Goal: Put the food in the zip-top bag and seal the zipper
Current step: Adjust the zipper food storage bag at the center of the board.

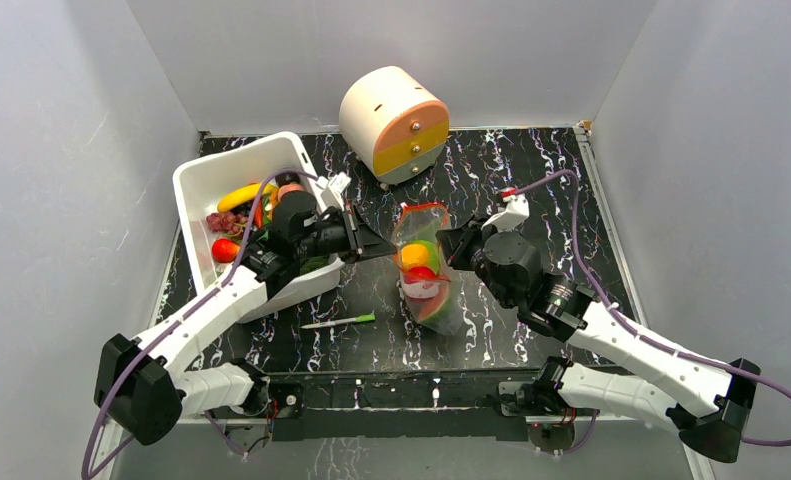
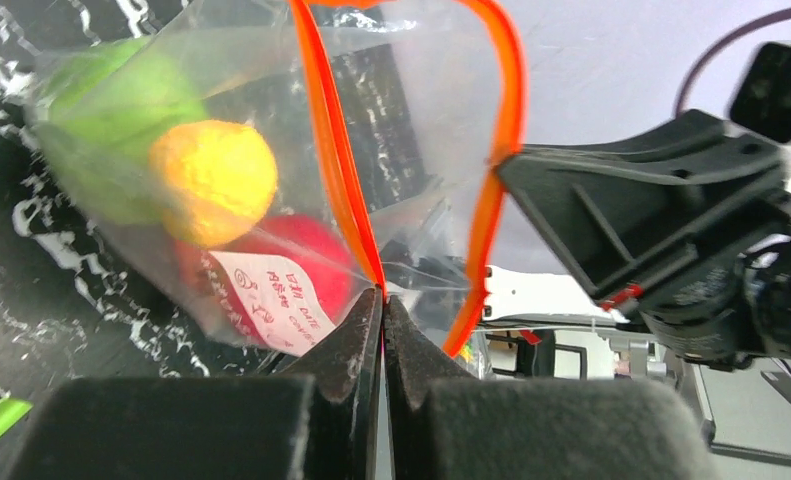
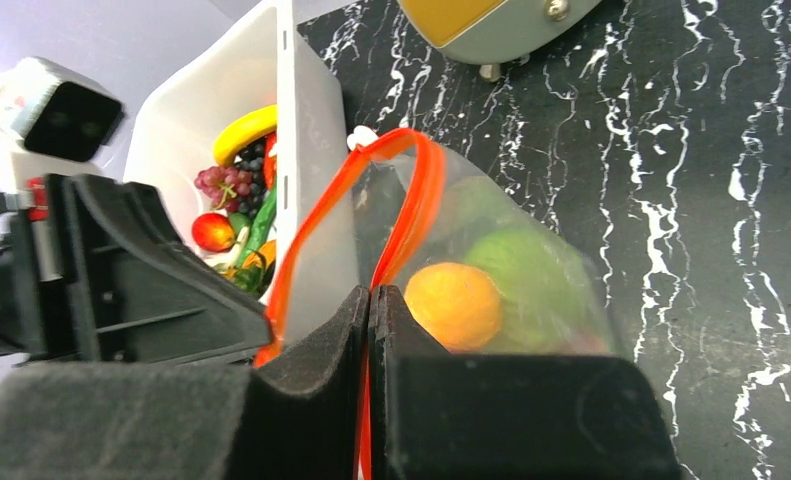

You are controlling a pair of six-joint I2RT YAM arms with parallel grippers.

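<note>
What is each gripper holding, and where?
Both pinch the zip-top bag by its zipper: left gripper on one side of the open mouth, right gripper on the other.

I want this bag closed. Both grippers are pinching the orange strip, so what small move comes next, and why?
Probably draw the left gripper and right gripper slightly closer together. Both are shut on the zipper, whose two lips gape in an open loop above the food in the zip-top bag. This should bring the lips together for sealing.

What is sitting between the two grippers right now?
The zip-top bag holding food sits between left gripper and right gripper, clearest in the top view.
</note>
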